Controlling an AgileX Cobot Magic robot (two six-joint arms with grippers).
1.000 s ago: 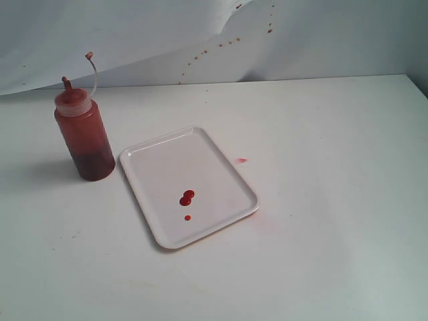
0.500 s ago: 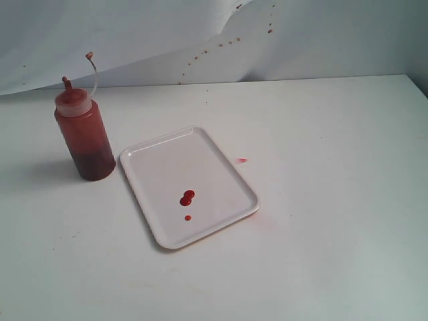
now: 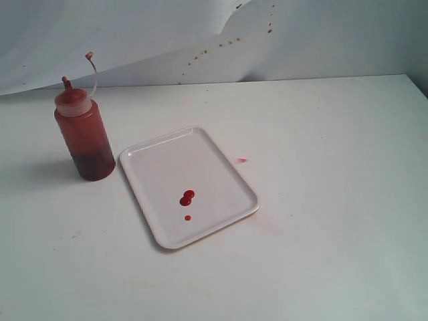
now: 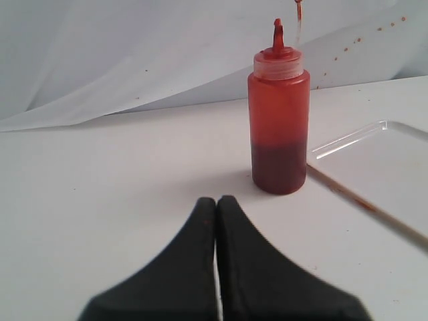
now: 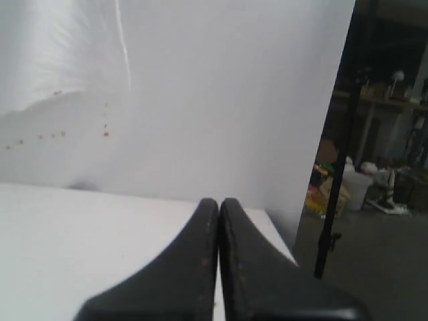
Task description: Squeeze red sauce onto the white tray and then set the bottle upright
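Three red sauce (image 3: 186,198) drops on white tray (image 3: 167,164) (bottle (image 3: 85,137) upright beside).

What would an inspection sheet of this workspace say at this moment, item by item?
Surface: white table, with one small red smear beside the tray.
Job's things: bottle upright, close to the white tray, on its left in the exterior view; red sauce on the tray as a double blob and one small drop.
Clutter: nothing seen.
Grippers: left tool shut, empty, facing the bottle; right tool shut, empty.
Cables: nothing seen.
Surroundings: white backdrop with red specks; dim room beyond it.
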